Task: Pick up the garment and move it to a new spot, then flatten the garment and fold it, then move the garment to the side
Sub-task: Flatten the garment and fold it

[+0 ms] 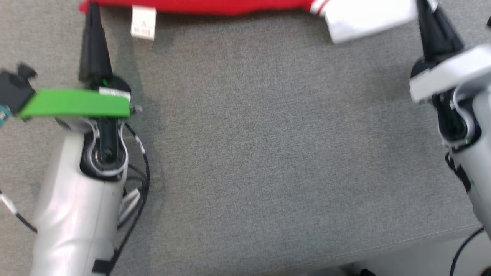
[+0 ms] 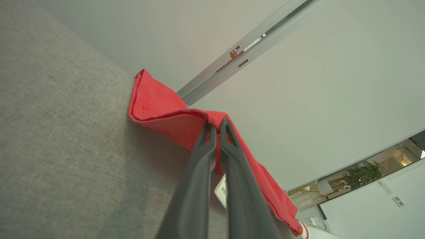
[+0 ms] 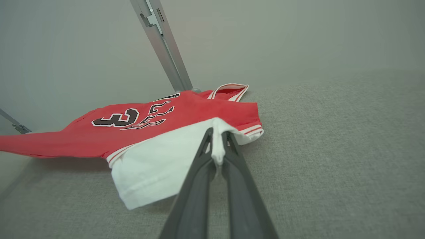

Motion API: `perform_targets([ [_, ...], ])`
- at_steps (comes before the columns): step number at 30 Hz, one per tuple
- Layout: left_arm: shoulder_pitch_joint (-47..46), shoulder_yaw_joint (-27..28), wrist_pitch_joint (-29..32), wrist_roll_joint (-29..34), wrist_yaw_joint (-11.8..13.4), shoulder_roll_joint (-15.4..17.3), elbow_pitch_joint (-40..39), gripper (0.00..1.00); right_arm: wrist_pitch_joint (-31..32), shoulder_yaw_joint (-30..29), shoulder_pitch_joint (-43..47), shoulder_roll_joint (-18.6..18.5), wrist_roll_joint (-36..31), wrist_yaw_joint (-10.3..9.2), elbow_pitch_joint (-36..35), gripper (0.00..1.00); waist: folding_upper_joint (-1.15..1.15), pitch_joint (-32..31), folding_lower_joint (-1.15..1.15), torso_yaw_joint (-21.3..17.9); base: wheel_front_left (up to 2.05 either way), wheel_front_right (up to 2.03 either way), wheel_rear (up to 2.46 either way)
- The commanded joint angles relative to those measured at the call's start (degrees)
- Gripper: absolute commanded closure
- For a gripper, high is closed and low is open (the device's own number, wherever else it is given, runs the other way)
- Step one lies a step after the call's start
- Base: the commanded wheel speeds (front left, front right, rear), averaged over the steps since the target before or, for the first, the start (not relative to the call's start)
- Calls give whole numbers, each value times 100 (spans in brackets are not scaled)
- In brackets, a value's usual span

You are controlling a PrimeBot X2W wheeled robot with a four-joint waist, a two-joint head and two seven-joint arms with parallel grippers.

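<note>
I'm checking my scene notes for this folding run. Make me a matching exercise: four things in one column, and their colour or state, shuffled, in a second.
Things:
1 left gripper
2 right gripper
3 care label
4 printed number

States:
A shut on the garment at its white part
B black with a white outline
C shut on the red edge
D white, lying just below the red edge on the grey surface

Pairs: 1-C; 2-A; 3-D; 4-B
</note>
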Motion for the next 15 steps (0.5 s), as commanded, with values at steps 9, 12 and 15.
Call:
perform_targets([
  [9, 1722, -121, -2, 42, -24, 73, -192, 100, 1050, -518, 1921, -51, -433, -3, -807, 100, 0, -1261, 0, 113, 0, 0, 0],
  [12, 2179, -247, -2, 50, -24, 68, -291, 100, 1595, -765, 2504, 90, -535, -3, -1099, 100, 0, -1522, 0, 150, 0, 0, 0],
  [15, 2573, -370, -1, 56, -24, 111, -401, 100, 2094, -1055, 3009, 284, -675, -3, -1366, 100, 0, -1720, 0, 180, 0, 0, 0],
])
